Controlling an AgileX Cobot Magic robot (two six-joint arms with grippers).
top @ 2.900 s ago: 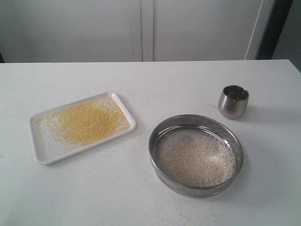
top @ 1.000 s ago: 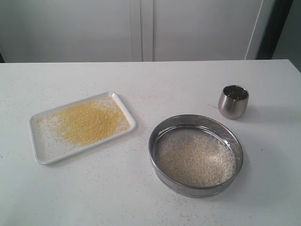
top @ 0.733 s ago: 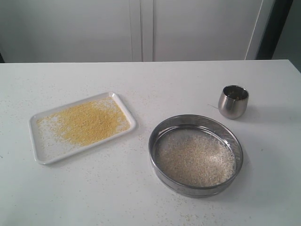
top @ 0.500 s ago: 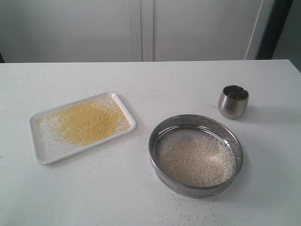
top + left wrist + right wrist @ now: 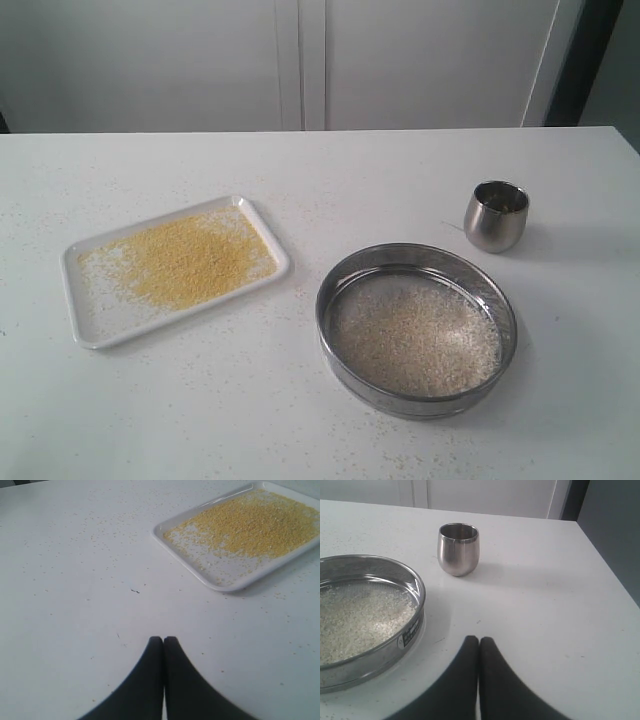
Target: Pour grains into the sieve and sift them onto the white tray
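Observation:
The white tray [image 5: 98, 325] lies on the left of the table, spread with fine golden-yellow grains [image 5: 190, 258]. The sieve [image 5: 345, 283] sits to its right and holds pale rice-like grains [image 5: 415, 338] on its mesh. In the left wrist view my left gripper [image 5: 163, 640] is shut and empty over bare table, well short of the tray [image 5: 226, 584]. In the right wrist view my right gripper [image 5: 479, 640] is shut and empty, beside the sieve [image 5: 412, 582] and apart from it. Neither gripper shows in the exterior view.
A small rounded steel cup [image 5: 496, 215] stands upright behind the sieve at the right; it shows too as the cup [image 5: 458, 549] in the right wrist view. Stray grains dot the white table [image 5: 320, 170]. The table's right edge [image 5: 607, 562] runs well away from the cup.

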